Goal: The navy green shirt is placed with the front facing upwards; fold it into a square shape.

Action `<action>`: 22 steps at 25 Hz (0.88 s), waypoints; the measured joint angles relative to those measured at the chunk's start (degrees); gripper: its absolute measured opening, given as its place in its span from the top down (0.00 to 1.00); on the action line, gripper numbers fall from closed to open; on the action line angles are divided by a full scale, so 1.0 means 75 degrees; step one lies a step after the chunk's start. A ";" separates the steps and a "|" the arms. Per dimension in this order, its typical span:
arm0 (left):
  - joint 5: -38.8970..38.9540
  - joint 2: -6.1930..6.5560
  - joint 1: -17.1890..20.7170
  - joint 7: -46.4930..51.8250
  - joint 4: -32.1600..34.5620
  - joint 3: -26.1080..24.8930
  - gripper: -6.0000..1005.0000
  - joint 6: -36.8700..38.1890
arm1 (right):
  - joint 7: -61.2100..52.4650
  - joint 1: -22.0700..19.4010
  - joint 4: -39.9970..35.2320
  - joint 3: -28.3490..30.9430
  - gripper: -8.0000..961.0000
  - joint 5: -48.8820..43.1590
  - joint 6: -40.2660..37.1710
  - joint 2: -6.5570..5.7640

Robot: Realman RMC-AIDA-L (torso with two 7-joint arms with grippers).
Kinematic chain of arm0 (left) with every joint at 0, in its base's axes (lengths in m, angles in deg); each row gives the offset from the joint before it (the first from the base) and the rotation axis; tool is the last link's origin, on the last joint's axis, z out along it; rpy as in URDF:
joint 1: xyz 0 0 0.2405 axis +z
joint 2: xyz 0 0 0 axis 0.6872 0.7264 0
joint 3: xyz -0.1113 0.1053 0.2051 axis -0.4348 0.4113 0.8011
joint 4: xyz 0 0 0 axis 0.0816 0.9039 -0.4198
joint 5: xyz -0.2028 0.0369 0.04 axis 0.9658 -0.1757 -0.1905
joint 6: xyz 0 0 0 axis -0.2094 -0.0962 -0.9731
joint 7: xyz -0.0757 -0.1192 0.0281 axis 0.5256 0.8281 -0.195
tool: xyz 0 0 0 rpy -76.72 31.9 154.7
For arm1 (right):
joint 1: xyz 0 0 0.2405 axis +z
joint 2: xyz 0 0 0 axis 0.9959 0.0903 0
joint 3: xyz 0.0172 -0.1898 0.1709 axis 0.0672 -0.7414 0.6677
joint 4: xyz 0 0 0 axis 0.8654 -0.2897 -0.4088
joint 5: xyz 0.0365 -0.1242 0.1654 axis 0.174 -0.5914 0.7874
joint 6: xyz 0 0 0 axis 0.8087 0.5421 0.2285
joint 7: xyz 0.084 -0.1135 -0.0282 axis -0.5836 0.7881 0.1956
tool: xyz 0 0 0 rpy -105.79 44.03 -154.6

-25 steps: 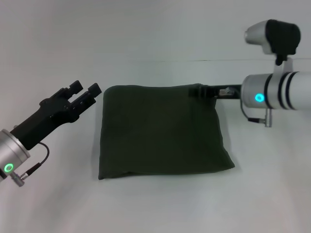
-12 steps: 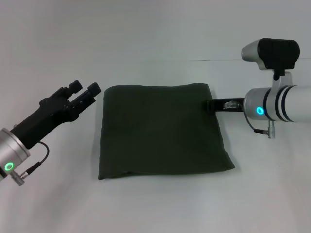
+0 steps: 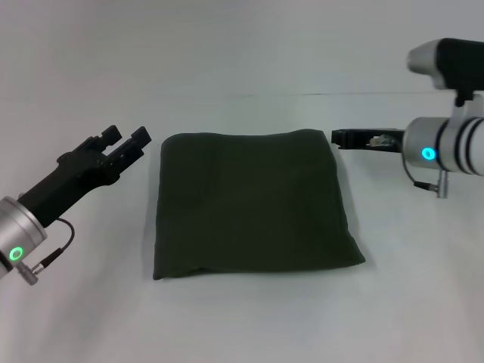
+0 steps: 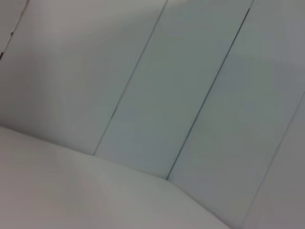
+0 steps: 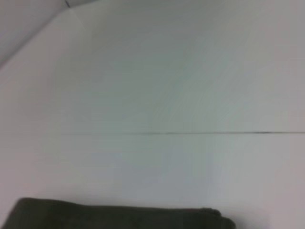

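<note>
While the dark olive-green cotton shirt (image 3: 253, 203) lies squarely folded on the white table (image 3: 249, 325), a returning empty left hand (image 3: 127, 144), parted, or right hand (image 3: 338, 138), spread unclear, could snag it.

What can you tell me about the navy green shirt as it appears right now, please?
The navy green shirt lies flat on the white table as a folded, roughly square bundle of dark olive, soft-looking cloth. Only plain fabric shows, with no lettering or label. Its near edge looks fairly straight and slightly wider than the far edge. Nothing touches it: the left gripper hangs off one far corner, the right gripper off the other, both apart from it.
</note>
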 joint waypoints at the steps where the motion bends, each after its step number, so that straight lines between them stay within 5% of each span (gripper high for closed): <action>1: 0.0003 0.0000 -0.0033 0.0027 -0.0023 0.0000 0.29 -0.0145 | 0.0002 -0.0095 -0.0149 0.0113 0.86 0.0017 -0.0204 -0.0007; 11: -0.0014 0.0010 -0.0355 0.0583 -0.0154 0.0074 0.29 -0.1342 | 0.0068 -0.0462 -0.0423 0.0914 0.83 0.0051 -0.2631 -0.0489; 22: -0.0029 0.0056 -0.0836 0.1076 -0.0084 0.1138 0.28 -0.3051 | 0.0008 -0.0841 -0.0451 0.1774 0.60 0.0063 -0.4022 -0.0733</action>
